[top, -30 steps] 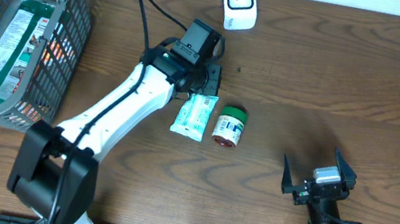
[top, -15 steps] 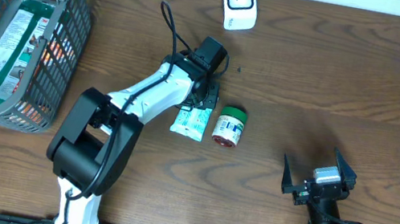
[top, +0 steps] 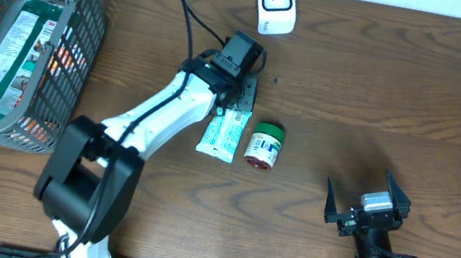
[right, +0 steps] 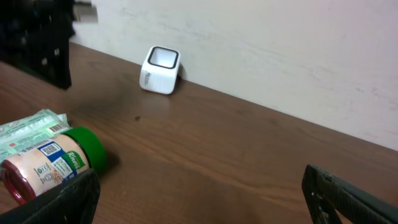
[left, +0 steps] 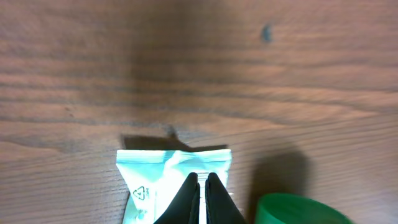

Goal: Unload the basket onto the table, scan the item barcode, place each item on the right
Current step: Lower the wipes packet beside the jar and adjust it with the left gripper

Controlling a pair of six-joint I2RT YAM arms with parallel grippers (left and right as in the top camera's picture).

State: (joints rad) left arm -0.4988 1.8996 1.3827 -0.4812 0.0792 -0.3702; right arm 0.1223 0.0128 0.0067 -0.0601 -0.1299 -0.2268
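Note:
A pale green and white pouch (top: 222, 134) lies flat on the wooden table, with a small jar (top: 263, 145) with a green lid on its side just to its right. The white barcode scanner (top: 275, 2) stands at the far edge. My left gripper (top: 240, 104) hovers over the pouch's far end. In the left wrist view its fingertips (left: 202, 178) are pressed together, shut, over the pouch (left: 155, 180), with the jar's lid (left: 298, 211) beside them. My right gripper (top: 362, 192) rests open near the front right, empty. The right wrist view shows the scanner (right: 160, 70), jar (right: 50, 163) and pouch (right: 28, 129).
A grey wire basket (top: 84, 39) stands at the left edge with a green and white packet (top: 11, 50) inside. The left arm's white link (top: 147, 120) crosses the table from the front left. A pale wall rises behind the scanner.
The left arm's elbow and lower links have swung about while its wrist shifted slightly right over the pouch's end. Pouch, jar and right arm have stayed put.

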